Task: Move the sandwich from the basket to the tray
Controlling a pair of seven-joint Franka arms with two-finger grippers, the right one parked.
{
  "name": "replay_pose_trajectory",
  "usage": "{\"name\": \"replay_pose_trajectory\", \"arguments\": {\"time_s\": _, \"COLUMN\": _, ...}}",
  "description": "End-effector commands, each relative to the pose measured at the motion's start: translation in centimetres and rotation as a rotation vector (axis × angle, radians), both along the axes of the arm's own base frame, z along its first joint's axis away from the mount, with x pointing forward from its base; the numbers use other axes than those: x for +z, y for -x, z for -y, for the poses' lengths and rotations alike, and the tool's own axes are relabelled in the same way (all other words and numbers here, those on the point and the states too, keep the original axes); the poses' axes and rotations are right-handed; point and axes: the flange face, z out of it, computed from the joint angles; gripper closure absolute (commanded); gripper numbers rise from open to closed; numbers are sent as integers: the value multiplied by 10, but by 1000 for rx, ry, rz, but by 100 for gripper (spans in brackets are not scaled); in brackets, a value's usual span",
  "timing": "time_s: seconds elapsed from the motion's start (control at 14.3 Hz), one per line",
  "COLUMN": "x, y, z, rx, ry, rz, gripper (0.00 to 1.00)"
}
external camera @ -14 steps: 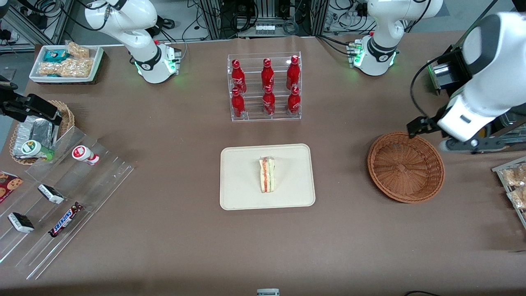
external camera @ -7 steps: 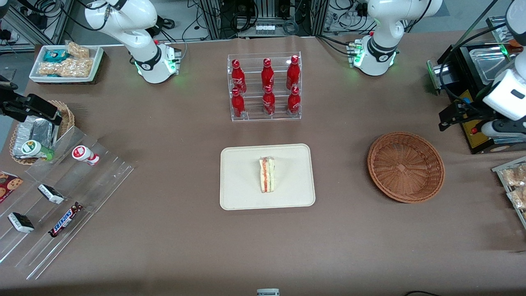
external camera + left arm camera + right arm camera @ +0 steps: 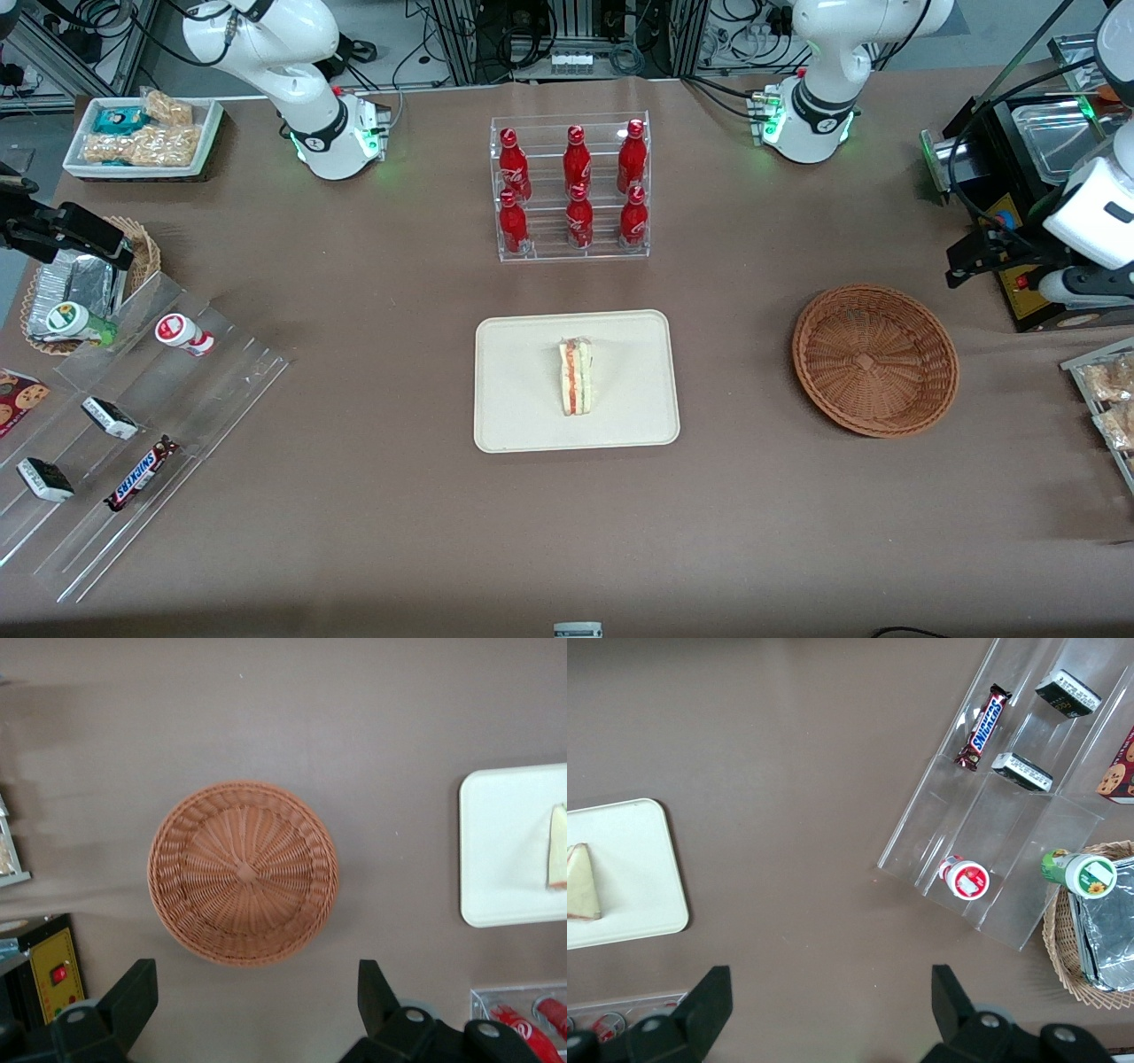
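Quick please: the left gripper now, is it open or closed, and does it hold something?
Left gripper: open, holding nothing, raised above the table beside the empty basket; the sandwich lies on the tray.

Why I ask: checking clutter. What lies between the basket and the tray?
Only bare brown tabletop separates the basket and tray, per front view; the claw is open.
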Motion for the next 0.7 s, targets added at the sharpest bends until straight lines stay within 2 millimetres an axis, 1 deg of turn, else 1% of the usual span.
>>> {"name": "replay_pose_trajectory", "arguments": {"time_s": 0.0, "x": 6, "y": 2, "z": 5, "rx": -10, "ry": 16, "rz": -24, "gripper": 0}}
{"name": "replay_pose_trajectory", "arguments": {"time_s": 0.14, "x": 8, "y": 2, "z": 8, "rx": -5, "ry": 58, "rz": -26, "gripper": 0}}
{"name": "replay_pose_trajectory", "arguments": {"time_s": 0.63, "x": 2, "y": 5, "z": 11, "rx": -15, "ry": 56, "rz": -58, "gripper": 0}}
